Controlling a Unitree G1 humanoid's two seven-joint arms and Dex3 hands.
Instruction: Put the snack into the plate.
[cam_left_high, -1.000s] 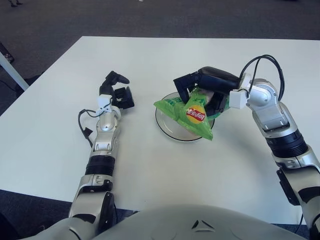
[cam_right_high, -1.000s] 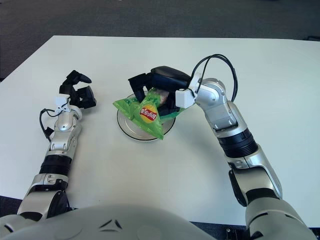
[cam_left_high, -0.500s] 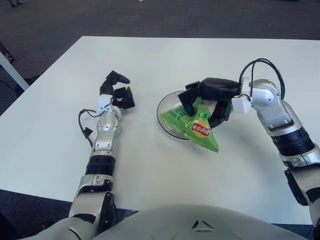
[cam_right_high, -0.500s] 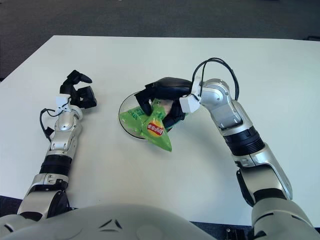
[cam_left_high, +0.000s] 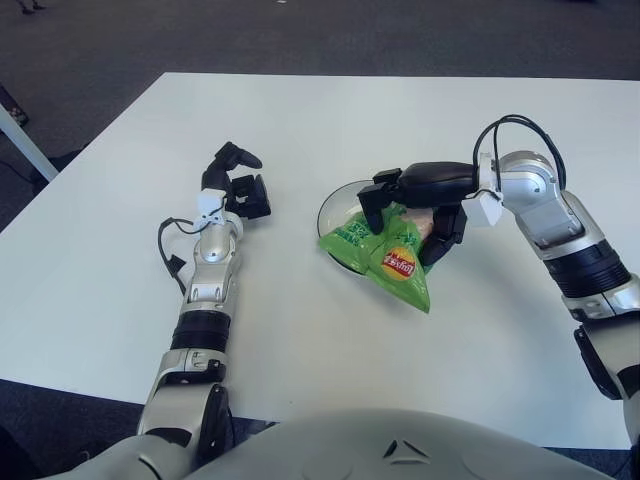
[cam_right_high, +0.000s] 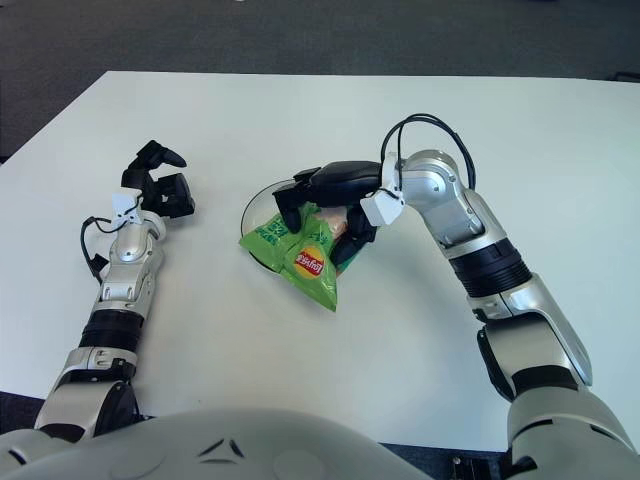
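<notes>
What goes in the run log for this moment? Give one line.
right hand: opening on snack bag | snack bag: over plate, lower end overhanging near rim | left hand: idle, left of plate

white table (cam_left_high: 330, 120), plate (cam_left_high: 337, 199), snack (cam_left_high: 385, 250) overhanging

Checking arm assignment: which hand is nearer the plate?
Right. The right hand is letting go of the chip bag directly over the plate; the left hand shows well off to the plate's left.

We note a bright green snack (cam_left_high: 385, 250) with a red-and-yellow logo, a clear grey-rimmed plate (cam_left_high: 337, 200), black hands on silver arms, and a white table (cam_left_high: 330, 110) at frame centre.
</notes>
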